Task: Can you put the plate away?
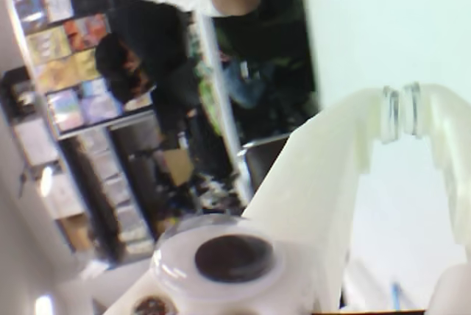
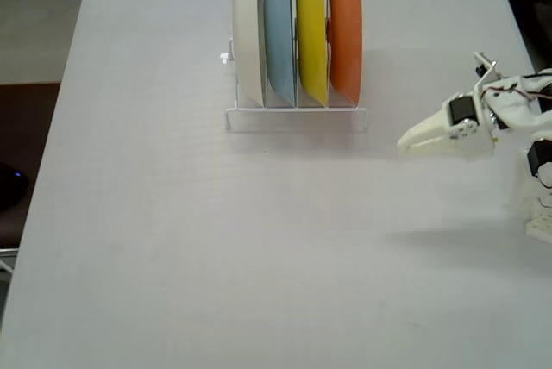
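Observation:
The orange plate [image 2: 345,28] stands on edge in the rightmost slot of a white wire rack [image 2: 297,115] at the back of the white table in the fixed view. My gripper [image 2: 404,141] is to the right of the rack and a little nearer the front, apart from the plate, with its tip pointing left. Its jaws are shut and hold nothing. In the wrist view the two white fingers meet at their tips [image 1: 401,112], and the plate and rack are out of view.
A white plate [image 2: 250,33], a pale blue plate [image 2: 279,33] and a yellow plate [image 2: 311,33] stand on edge in the same rack, left of the orange one. The wrist view shows a room with shelves and a seated person [image 1: 140,65].

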Robot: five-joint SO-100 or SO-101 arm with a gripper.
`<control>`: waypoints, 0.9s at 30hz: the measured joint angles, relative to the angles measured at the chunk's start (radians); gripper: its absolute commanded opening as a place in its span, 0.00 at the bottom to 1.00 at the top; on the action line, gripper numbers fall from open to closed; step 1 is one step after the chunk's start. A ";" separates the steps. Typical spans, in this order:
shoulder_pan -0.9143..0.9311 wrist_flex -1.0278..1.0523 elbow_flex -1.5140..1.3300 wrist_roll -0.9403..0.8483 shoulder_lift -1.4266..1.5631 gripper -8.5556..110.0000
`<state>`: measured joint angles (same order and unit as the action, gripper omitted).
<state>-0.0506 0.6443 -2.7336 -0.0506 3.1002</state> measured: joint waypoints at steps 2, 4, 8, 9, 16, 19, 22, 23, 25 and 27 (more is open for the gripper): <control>0.000 -0.025 -0.058 0.005 0.026 0.07; 0.000 -0.035 -0.110 0.014 0.054 0.07; 0.002 -0.038 -0.193 0.015 0.115 0.07; 0.008 -0.038 -0.210 0.015 0.130 0.07; 0.029 -0.038 -0.302 0.012 0.190 0.07; 0.029 -0.011 -0.316 0.014 0.193 0.07; 0.029 0.025 -0.318 0.018 0.193 0.07; 0.029 0.028 -0.319 0.018 0.193 0.07; 0.029 0.028 -0.334 0.018 0.193 0.07; 0.029 0.026 -0.354 0.018 0.193 0.07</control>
<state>-0.0215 0.6703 -3.0879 -0.0322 3.2935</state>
